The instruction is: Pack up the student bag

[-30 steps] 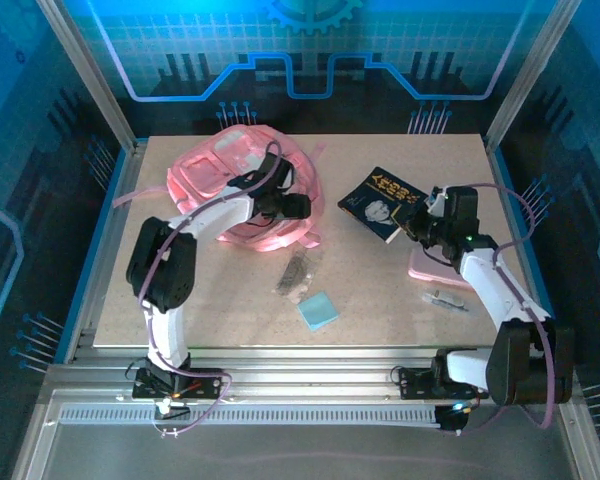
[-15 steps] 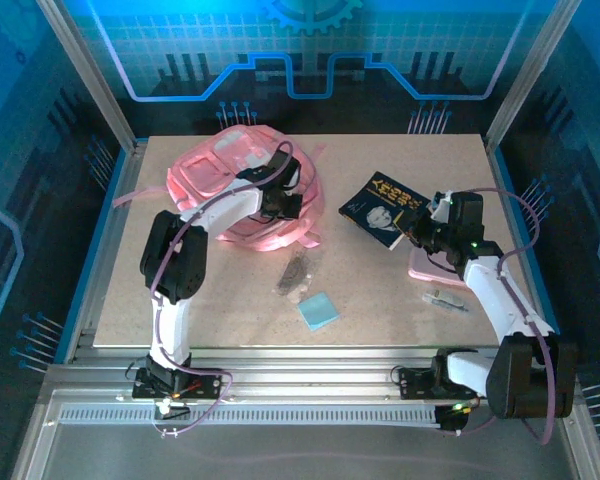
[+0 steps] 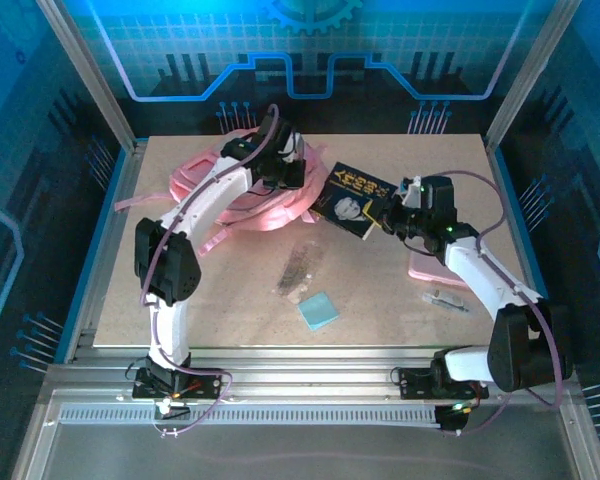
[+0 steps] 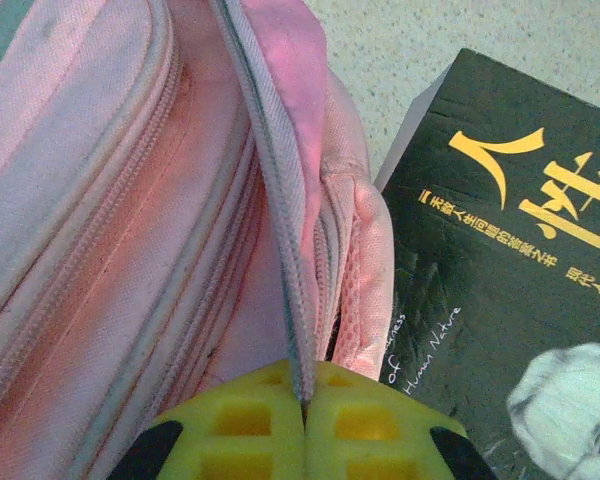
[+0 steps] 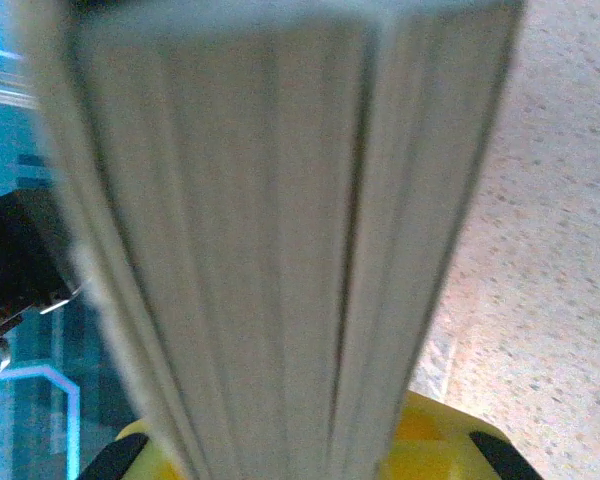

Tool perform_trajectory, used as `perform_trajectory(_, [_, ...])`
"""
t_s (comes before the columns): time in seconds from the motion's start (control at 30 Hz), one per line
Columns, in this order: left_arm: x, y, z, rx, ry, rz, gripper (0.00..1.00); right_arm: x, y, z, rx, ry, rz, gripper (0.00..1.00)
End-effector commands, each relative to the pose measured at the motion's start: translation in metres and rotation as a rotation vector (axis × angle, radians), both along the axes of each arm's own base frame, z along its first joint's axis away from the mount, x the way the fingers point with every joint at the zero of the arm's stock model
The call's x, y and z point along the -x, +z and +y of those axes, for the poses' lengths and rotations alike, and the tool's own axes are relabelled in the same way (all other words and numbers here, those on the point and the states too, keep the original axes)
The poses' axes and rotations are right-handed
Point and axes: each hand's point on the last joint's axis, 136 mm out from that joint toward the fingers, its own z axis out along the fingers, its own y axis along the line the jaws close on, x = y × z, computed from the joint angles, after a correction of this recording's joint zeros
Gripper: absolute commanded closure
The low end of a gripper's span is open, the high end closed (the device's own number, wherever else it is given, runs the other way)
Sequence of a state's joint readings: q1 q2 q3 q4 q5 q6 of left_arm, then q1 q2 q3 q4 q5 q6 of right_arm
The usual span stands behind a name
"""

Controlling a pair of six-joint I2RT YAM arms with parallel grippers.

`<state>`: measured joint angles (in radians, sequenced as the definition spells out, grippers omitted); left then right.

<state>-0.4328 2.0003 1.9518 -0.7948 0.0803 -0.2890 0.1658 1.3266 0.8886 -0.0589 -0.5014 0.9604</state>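
The soft pink student bag (image 3: 270, 208) lies crumpled far left on the table (image 3: 380, 300), straps trailing leftward.

the book (image 4: 500, 250) sits just beside the student bag (image 4: 80, 220) at its open zip edge, leaving no passable gap there. the left pincer (image 3: 283, 180) pinches that edge; the right pincer (image 3: 386, 222) grips the book's near corner. the worktop (image 3: 450, 165) is bare at far right and near left; a grey bundle (image 3: 295, 272) and blue pad (image 3: 317, 310) clutter the middle.

A dark book (image 3: 352, 198) with yellow letters is near the back of the tan table (image 3: 400, 320), a small blue square (image 3: 317, 310) lies beside a gray bundle (image 3: 296, 270), and a little clear thing (image 3: 446, 299) lies near a flat pink case (image 3: 428, 271).
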Motion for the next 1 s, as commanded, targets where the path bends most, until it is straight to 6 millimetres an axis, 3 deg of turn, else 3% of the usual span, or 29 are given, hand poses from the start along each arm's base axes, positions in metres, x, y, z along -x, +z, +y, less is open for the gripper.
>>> perform_trajectory(0.0, [0.001,0.03,-0.032,0.121,-0.078,-0.039,1.0,-0.005,0.045,0.014,-0.015,0.063,-0.148,1.0])
perform_trajectory(0.17, [-0.004,0.011,-0.039,0.136,-0.093,-0.001,0.97,0.004,0.046,-0.001,0.044,0.029,-0.148,1.0])
perform_trajectory(0.37, [-0.007,-0.005,-0.047,0.152,-0.11,0.037,0.8,0.012,0.047,-0.023,0.098,-0.011,-0.14,1.0])
perform_trajectory(0.43, [-0.008,-0.013,-0.048,0.155,-0.112,0.056,0.84,0.015,0.047,-0.028,0.11,-0.02,-0.136,1.0])
perform_trajectory(0.5, [-0.007,-0.02,-0.05,0.156,-0.112,0.074,0.99,0.017,0.047,-0.032,0.116,-0.027,-0.134,1.0])
perform_trajectory(0.67, [-0.008,-0.031,-0.048,0.137,-0.102,0.087,1.0,0.019,0.046,-0.035,0.124,-0.023,-0.133,1.0])
perform_trajectory(0.7, [-0.007,-0.034,-0.046,0.122,-0.101,0.089,0.96,0.019,0.046,-0.035,0.125,-0.024,-0.134,1.0])
perform_trajectory(0.77, [-0.007,-0.043,-0.042,0.088,-0.093,0.091,0.63,0.019,0.044,-0.037,0.129,-0.028,-0.132,1.0])
perform_trajectory(0.8, [-0.006,-0.048,-0.041,0.073,-0.091,0.091,0.55,0.018,0.043,-0.039,0.13,-0.035,-0.13,1.0])
perform_trajectory(0.87, [-0.006,-0.061,-0.038,0.03,-0.09,0.091,0.47,0.019,0.04,-0.044,0.129,-0.052,-0.119,1.0])
perform_trajectory(0.97, [-0.007,-0.078,-0.035,-0.034,-0.089,0.094,0.46,0.021,0.034,-0.054,0.125,-0.081,-0.102,1.0])
